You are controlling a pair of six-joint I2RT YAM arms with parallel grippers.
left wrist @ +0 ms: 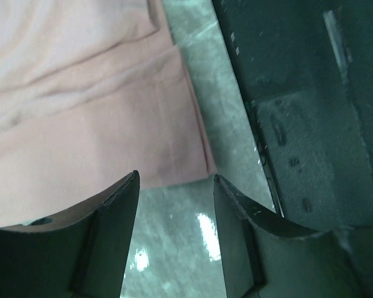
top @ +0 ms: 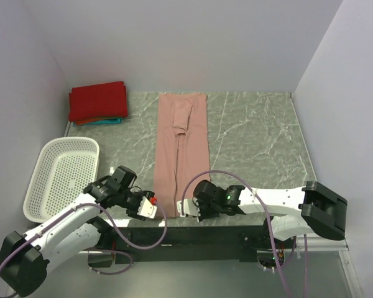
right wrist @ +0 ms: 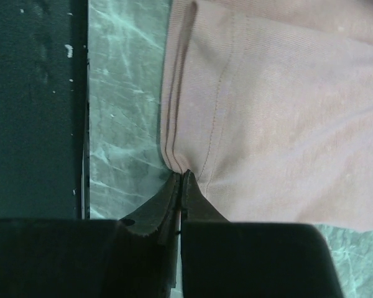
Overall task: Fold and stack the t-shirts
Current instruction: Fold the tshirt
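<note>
You've got the marbled table (top: 248,143) w/ the pink tee (top: 181,155) down its ctr, folded into a long narrow strip running from the far side to the near edge. The white basket (top: 62,177) sits near-left, apart from that tee. In the far-left corner the red tee (top: 98,101) lies folded on the teal tee (top: 109,122), w/ an orange and a teal edge showing. Your R gripper (right wrist: 180,180) is pinched tight on the pink tee's near hem at its right corner, cloth puckered at the tips. Your L gripper (left wrist: 175,180) has its jaws apart over the near left corner, holding nothing.
</note>
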